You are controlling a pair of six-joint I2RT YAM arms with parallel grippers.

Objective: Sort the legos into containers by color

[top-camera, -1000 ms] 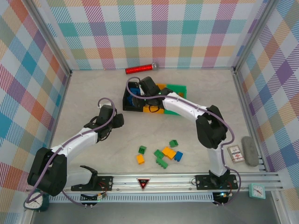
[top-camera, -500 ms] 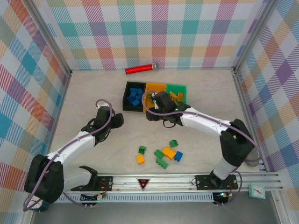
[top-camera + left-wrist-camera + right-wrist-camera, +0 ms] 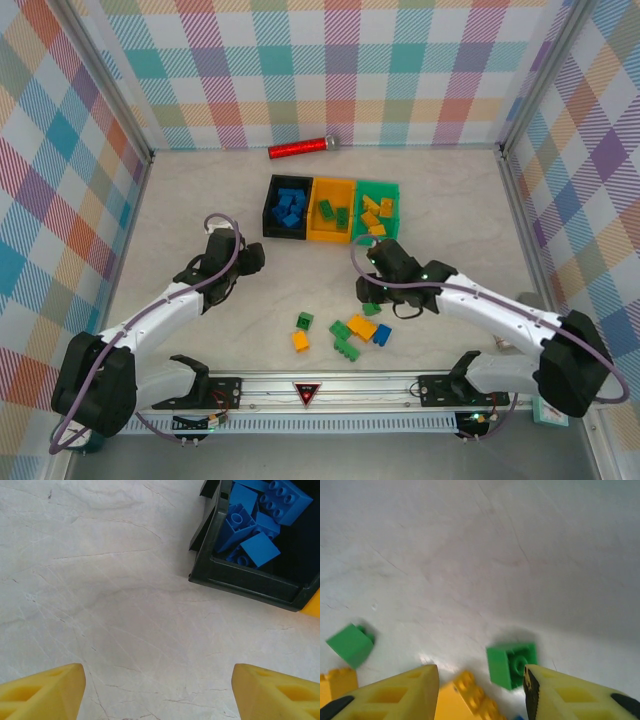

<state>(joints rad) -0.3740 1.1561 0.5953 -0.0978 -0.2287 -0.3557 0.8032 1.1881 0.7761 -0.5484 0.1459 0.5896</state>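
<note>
1. Three small open-topped rectangular plastic bins are set in a row at 12 o'clock on the pale tabletop (image 3: 200, 200): a black bin (image 3: 250, 582), an orange-yellow bin (image 3: 330, 233) and a green bin (image 3: 392, 190).
2. Small blue studded plastic bricks (image 3: 290, 208) are held in the black bin, green bricks (image 3: 326, 209) in the orange-yellow bin, and yellow-orange bricks (image 3: 372, 218) in the green bin. Each colour is thus kept apart.
3. Seven loose bricks (image 3: 361, 326) are left on the tabletop at 6 o'clock of the bins: four green, two yellow-orange and one blue.
4. The right claw (image 3: 480, 669) is held open above this group. A loose green brick (image 3: 512, 665) is seen between its fingers and is not gripped.
5. The left claw (image 3: 159, 690) is spread wide with nothing in it, at 7 o'clock of the black bin.
6. The task is judged rather more than half done. The seven loose bricks are yet to be binned.
</note>
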